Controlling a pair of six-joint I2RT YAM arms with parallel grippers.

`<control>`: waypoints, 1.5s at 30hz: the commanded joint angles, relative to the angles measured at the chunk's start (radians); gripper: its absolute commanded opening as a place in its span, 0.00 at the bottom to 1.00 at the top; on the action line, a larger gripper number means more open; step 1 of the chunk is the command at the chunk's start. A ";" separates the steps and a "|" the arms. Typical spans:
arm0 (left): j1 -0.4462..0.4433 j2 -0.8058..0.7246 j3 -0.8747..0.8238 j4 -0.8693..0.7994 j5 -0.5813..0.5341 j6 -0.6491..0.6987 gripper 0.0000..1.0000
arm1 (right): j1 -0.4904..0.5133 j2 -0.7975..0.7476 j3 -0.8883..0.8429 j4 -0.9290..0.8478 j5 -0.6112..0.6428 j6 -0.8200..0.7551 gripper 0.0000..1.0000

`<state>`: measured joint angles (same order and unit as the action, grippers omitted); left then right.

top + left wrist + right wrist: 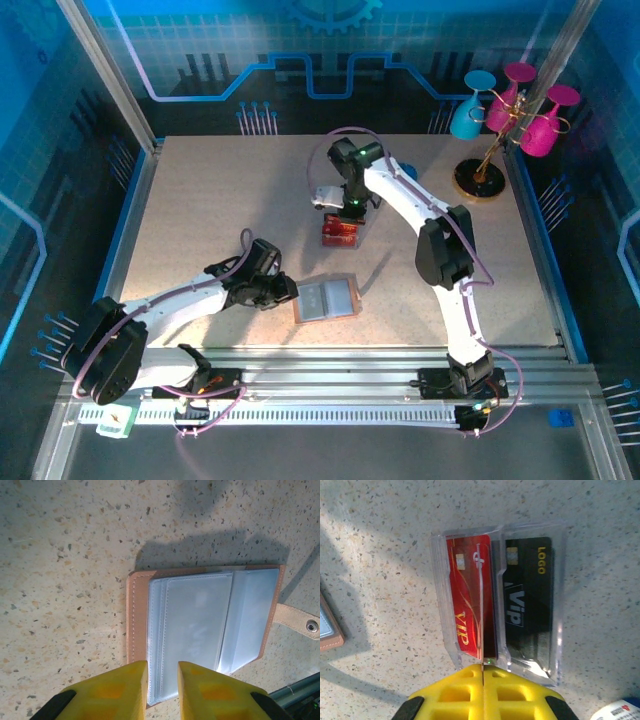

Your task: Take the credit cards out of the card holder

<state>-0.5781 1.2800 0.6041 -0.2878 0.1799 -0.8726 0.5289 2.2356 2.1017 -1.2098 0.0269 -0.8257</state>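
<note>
Narrowly parted, the left gripper [162, 666] is held low at the near edge of the card holder [200, 625], with a clear sleeve seen in the gap between its fingers. On the speckled table [200, 200] the card holder is laid open, pale sleeves up, near the front edge. Farther back, the right gripper [483, 669] is pressed fully together just over a clear box [561, 605]. Inside the box, a red card [467, 595] and a black card [530, 595] are laid side by side.
</note>
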 commanded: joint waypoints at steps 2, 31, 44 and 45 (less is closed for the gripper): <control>0.014 0.005 0.013 -0.026 0.021 0.029 0.23 | 0.008 0.034 0.034 -0.062 -0.004 -0.016 0.00; 0.024 0.073 0.002 0.038 0.056 0.026 0.21 | 0.108 -0.205 -0.176 0.098 -0.024 0.319 0.32; 0.023 0.108 -0.016 0.072 0.071 0.029 0.18 | 0.168 -0.551 -0.775 0.541 -0.257 0.901 0.26; 0.024 0.113 -0.015 0.077 0.073 0.028 0.17 | 0.169 -0.570 -0.817 0.582 -0.275 0.945 0.24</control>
<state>-0.5648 1.3766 0.6029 -0.2344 0.2222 -0.8612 0.6830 1.7241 1.3647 -0.7975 -0.1585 -0.0814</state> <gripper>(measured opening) 0.173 0.249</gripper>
